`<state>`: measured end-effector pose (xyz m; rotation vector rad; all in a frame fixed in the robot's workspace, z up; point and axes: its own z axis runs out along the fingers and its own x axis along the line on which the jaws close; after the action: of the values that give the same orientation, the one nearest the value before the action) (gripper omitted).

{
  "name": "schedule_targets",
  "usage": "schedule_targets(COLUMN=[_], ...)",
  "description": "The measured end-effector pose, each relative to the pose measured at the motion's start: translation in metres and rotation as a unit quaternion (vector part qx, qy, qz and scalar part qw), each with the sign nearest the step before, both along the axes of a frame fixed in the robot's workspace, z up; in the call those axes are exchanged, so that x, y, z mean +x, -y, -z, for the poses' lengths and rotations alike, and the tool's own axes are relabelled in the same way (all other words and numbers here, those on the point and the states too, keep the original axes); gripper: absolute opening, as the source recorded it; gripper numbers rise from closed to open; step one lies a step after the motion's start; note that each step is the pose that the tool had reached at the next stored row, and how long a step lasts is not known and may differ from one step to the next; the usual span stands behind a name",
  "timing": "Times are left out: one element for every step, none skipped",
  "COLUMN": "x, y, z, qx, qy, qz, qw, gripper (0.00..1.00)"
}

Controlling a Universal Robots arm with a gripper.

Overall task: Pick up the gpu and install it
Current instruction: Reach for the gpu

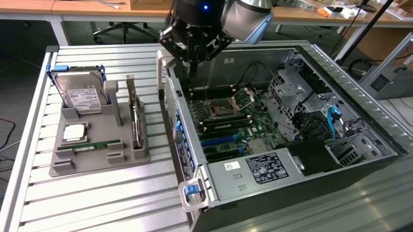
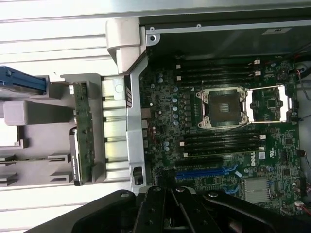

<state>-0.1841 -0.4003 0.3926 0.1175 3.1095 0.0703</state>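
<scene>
Work is hardly begun: the graphics card [image 1: 134,116] stands in its holder [image 1: 96,157] on the exterior view's left; the gripper [image 1: 191,67], fingers clenched and empty, hangs over the computer [image 1: 258,169].

The one mark that reads is the white brand word DELL [image 2: 252,157], printed sideways on the motherboard [image 2: 160,97], near the claw [image 2: 171,196] and just beyond the blue slot [image 2: 204,172]. The hard drive label [image 1: 84,98] and the power supply label [image 1: 262,168] carry print too small to read.
</scene>
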Motion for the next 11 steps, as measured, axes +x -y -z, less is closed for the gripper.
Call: schedule_targets(x=[-0.0002, -0.0004, -0.0007, -0.0010, -0.0013, -0.0015, -0.0017, -0.0020, -0.0023, -0.0025, -0.0027], y=[0.0000, 0.0001, 0.0001, 0.0001, 0.0002, 0.0002, 0.0002, 0.0003, 0.0003, 0.0003, 0.0003], z=[0.0000, 0.0000, 0.0000, 0.0001, 0.0001, 0.0001, 0.0000, 0.0001, 0.0001, 0.0001, 0.0001], qx=[0.0000, 0.0000, 0.0000, 0.0001, 0.0000, 0.0000, 0.0000, 0.0000, 0.0000, 0.0000, 0.0000], qy=[0.0000, 0.0000, 0.0000, 0.0000, 0.0000, 0.0000, 0.0000, 0.0000, 0.0000, 0.0000, 0.0000], qz=[0.000, 0.000, 0.000, 0.000, 0.000, 0.000, 0.000, 0.000, 0.000, 0.000, 0.000], qw=[1.0000, 1.0000, 1.0000, 1.0000, 1.0000, 1.0000, 1.0000, 1.0000, 1.0000, 1.0000, 1.0000], gripper=[0.11, 0.11, 0.11, 0.11, 0.11, 0.11, 0.11, 0.11, 0.11, 0.11, 0.11])
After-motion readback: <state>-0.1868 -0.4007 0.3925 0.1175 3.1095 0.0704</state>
